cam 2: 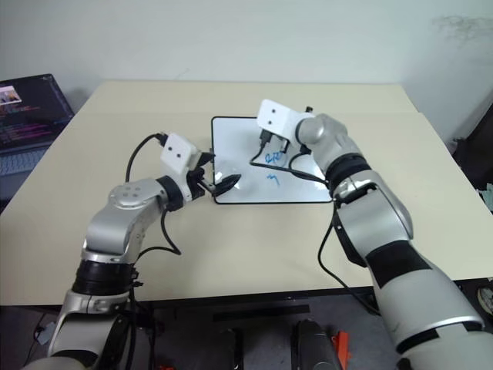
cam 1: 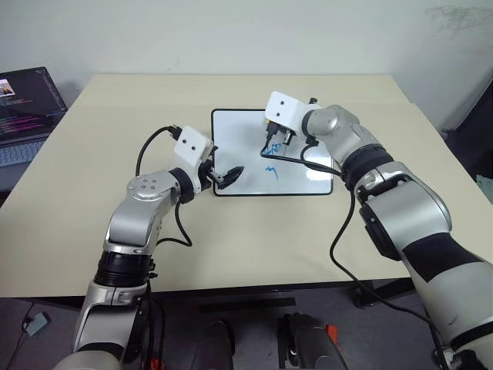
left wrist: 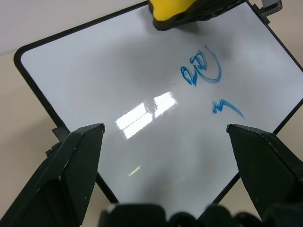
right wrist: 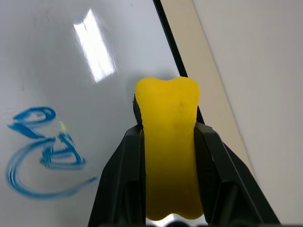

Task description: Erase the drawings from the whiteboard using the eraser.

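Whiteboard is lying flat near the middle of the bench, within easy reach of both arms. The left hand is resting at the board's near left corner with its fingers spread apart and nothing between them, probably bracing the frame so the board is not sliding while it is being wiped. The right hand is gripping the yellow eraser tightly between its fingers, holding it over the far part of the board just beside the swirl-shaped scribble. A smaller zigzag mark is sitting nearer the front edge. Both blue drawings are looking intact, so the wiping appears unfinished, and the eraser seems poised to sweep across the swirl next. A laptop is standing well apart, off the bench's left side.
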Controlling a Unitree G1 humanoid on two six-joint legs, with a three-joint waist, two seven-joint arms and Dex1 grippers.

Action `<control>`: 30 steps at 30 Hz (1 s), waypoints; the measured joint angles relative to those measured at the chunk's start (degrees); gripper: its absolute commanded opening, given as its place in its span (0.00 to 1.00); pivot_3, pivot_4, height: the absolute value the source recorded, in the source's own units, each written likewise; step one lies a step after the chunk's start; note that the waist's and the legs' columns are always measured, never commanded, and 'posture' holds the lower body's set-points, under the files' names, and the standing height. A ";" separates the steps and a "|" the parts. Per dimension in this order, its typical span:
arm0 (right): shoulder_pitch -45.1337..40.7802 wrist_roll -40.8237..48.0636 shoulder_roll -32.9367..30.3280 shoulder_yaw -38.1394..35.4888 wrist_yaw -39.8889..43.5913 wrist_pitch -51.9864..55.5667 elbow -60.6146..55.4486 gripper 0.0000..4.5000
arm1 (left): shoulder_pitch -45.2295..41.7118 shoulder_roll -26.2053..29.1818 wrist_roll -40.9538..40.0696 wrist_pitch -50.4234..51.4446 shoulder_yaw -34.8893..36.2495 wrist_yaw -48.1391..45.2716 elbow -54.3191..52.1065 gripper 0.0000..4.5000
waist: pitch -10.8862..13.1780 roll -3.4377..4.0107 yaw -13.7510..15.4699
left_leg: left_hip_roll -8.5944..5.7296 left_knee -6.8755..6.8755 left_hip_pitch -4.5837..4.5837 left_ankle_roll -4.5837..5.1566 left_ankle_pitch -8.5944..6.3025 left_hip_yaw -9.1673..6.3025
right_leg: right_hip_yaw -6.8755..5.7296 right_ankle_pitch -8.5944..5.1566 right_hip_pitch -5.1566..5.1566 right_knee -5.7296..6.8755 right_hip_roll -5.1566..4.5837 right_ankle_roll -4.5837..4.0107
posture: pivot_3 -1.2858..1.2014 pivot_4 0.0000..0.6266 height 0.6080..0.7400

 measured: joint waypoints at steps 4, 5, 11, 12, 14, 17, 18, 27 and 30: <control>2.38 -0.29 -2.90 0.52 1.11 -0.48 -0.81 0.22 | -0.11 0.00 0.03 -0.06 -0.03 -0.39 0.47 1.00 | -0.01 -0.01 0.00 | 0.00 0.20 0.59 0.00 0.00 0.02 | -0.01 -0.03 0.82 -0.15 -0.04 -0.01 | 0.52 0.24 1.00; 2.84 -0.41 -3.63 0.72 1.47 -0.49 -0.87 0.22 | -0.19 0.00 0.03 -0.11 -0.03 -0.47 0.47 1.00 | -0.03 -0.04 -0.01 | 0.00 0.20 0.71 -0.01 -0.02 0.01 | 0.00 -0.03 0.93 -0.24 -0.05 -0.01 | 0.52 0.24 1.00; 4.80 -1.18 -6.79 1.78 2.26 -1.40 -1.08 0.22 | -0.74 -0.04 0.15 -0.78 -0.20 -0.86 0.68 1.00 | -0.04 -0.06 -0.21 | -0.03 0.23 0.69 -0.28 -0.18 0.07 | 0.05 -0.03 0.94 -0.31 -0.13 -0.02 | 0.52 0.24 1.00; 4.96 -1.20 -7.29 1.70 2.75 -1.99 -1.10 0.22 | -0.89 -0.03 0.17 -0.85 -0.21 -0.87 0.78 1.00 | -0.04 -0.06 -0.25 | -0.03 0.22 0.68 -0.28 -0.18 0.07 | 0.05 -0.03 0.93 -0.32 -0.13 -0.02 | 0.52 0.24 1.00; 5.36 -0.66 -7.96 1.07 4.15 -3.23 -1.01 0.22 | -0.99 0.06 0.22 -0.98 -0.25 -1.08 0.86 1.00 | -0.04 -0.06 -0.44 | -0.04 0.22 0.67 -0.28 -0.18 0.06 | 0.05 -0.03 0.91 -0.35 -0.13 -0.02 | 0.52 0.24 1.00; 6.06 1.16 -8.81 -0.24 7.86 -4.50 -1.14 0.22 | -0.99 1.16 0.28 -1.31 -0.61 -2.31 1.33 1.00 | -0.01 -0.03 -0.88 | -0.04 0.22 0.67 -0.23 -0.15 0.06 | 0.05 -0.03 0.86 -0.34 -0.13 -0.02 | 0.52 0.24 1.00; 6.23 1.40 -9.15 -0.27 9.26 -4.87 -1.53 0.22 | -1.00 1.80 0.38 -1.58 -0.62 -2.58 1.98 1.00 | 0.00 -0.01 -1.03 | -0.03 0.21 0.67 -0.20 -0.13 0.06 | 0.05 -0.02 0.84 -0.31 -0.12 -0.02 | 0.52 0.24 1.00; 14.07 3.21 -15.07 -0.08 19.47 -6.79 -19.15 0.22 | -1.00 7.06 0.44 -4.57 -0.48 -7.54 4.81 1.00 | 0.01 0.01 -1.53 | 0.03 -0.09 0.65 -0.15 -0.13 0.12 | 0.09 -0.12 0.62 0.03 -0.04 0.16 | 0.52 0.24 1.00; 18.06 3.24 -16.76 -0.13 20.22 -6.08 -26.15 0.22 | -0.99 9.36 0.26 -4.97 -0.48 -10.14 4.83 1.00 | 0.01 0.01 -1.46 | 0.03 -0.25 0.66 -0.30 -0.23 0.11 | 0.08 -0.33 0.56 0.13 -0.04 0.34 | 0.52 0.24 1.00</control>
